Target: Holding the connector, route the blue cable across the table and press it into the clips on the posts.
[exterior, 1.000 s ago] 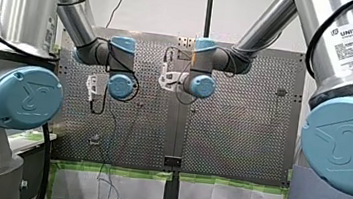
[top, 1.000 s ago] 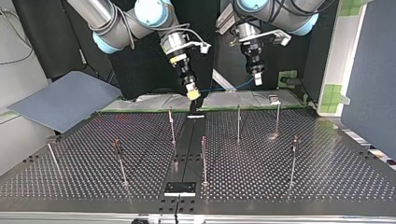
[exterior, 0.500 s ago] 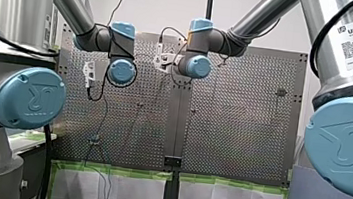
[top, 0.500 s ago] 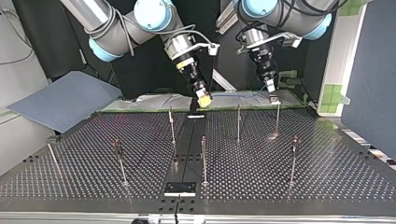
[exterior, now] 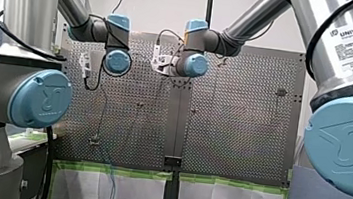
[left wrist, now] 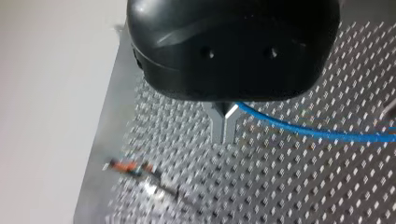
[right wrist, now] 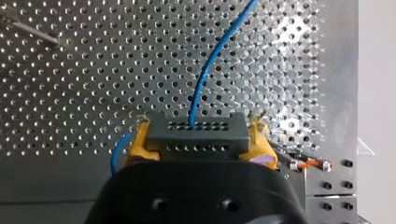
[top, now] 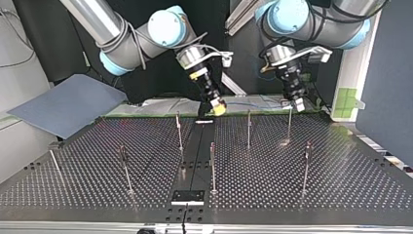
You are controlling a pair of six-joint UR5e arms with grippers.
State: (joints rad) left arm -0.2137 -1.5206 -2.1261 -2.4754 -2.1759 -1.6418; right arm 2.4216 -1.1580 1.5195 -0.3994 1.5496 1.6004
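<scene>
Right gripper [right wrist: 200, 137]: yellow pads clamped the dark connector [right wrist: 219, 128], with the blue cable [right wrist: 210, 60] running out ahead over the perforated table [right wrist: 70, 70]. Left gripper [left wrist: 224, 126]: metal fingers pressed together, pinching the cable further along. In the top view it hung just beside a far-edge post [top: 289, 124].

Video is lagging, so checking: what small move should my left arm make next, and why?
Probably lower my left gripper so the blue cable it pinches drops into the clip on the post beside it. The cable runs from there to the connector in my right gripper, seemingly in no clip yet.
</scene>
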